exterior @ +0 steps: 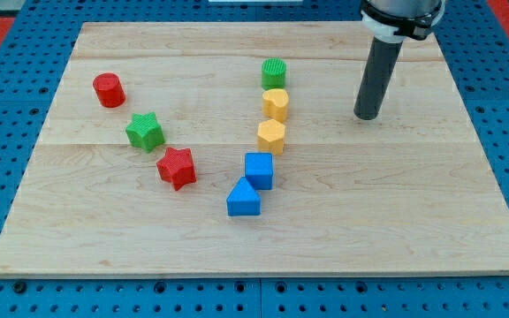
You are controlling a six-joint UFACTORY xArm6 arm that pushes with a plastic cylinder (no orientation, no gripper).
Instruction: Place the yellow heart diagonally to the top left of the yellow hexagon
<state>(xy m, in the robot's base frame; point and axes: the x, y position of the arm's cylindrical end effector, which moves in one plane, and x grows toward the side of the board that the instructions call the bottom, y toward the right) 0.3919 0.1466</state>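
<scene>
The yellow heart [276, 103] is sitting directly above the yellow hexagon [271, 136], nearly touching it; which way its point faces I cannot tell. The arm carries no claw, only a rod, and my tip [366, 116] is resting well off to the view's right of both.
</scene>
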